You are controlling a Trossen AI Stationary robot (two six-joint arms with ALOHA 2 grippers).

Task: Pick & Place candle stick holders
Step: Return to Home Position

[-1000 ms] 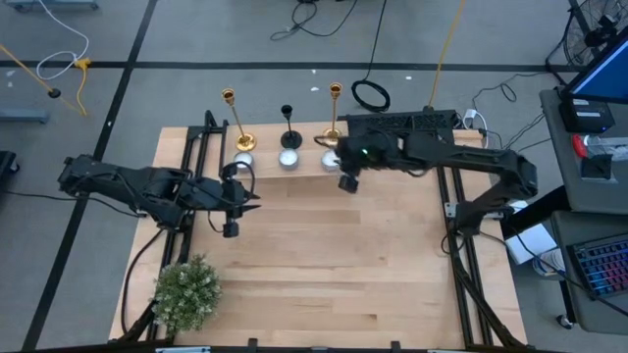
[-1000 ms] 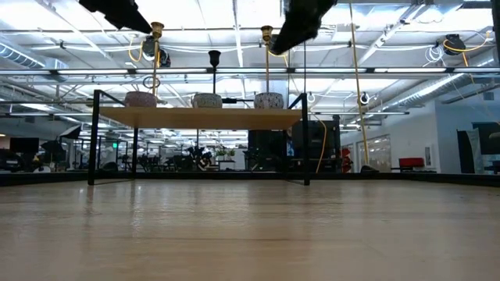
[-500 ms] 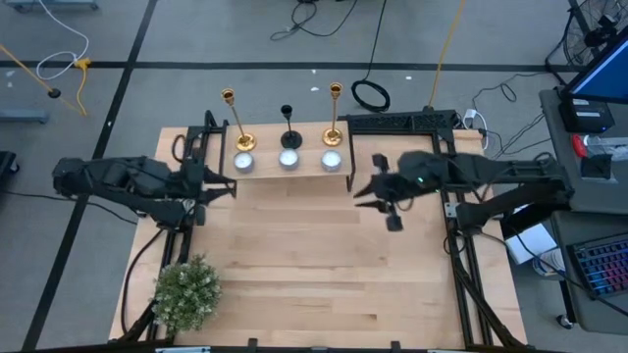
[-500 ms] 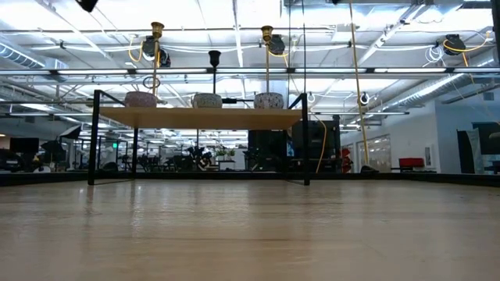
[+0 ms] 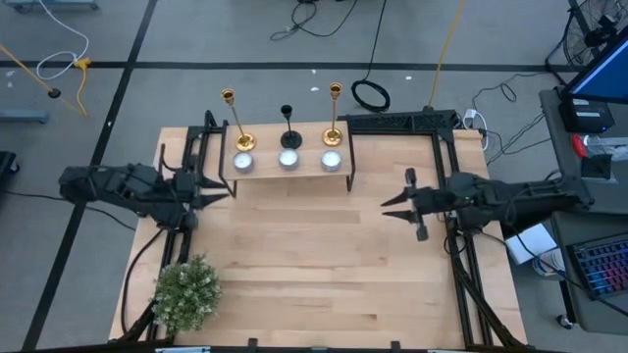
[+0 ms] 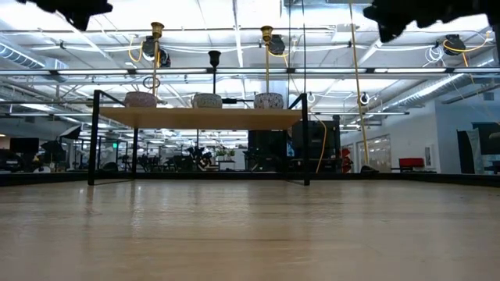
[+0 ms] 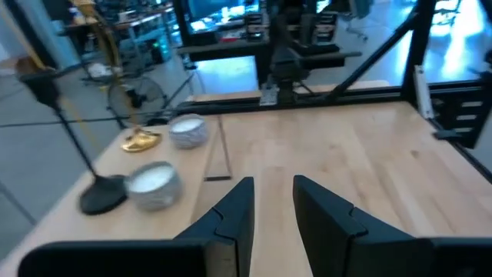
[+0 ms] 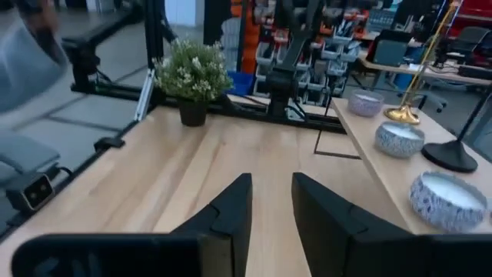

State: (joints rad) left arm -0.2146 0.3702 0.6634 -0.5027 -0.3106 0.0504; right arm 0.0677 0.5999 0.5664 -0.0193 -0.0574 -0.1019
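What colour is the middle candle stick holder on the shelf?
The middle candle stick holder is black, between two gold holders; clearest in the high view.

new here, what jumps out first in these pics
A gold candlestick, a black candlestick and a second gold candlestick stand in a row on the shelf at the far edge of the table, each behind a white candle. A plant sits at the near left corner; the left gripper and right gripper hang at the sides, jaws open.
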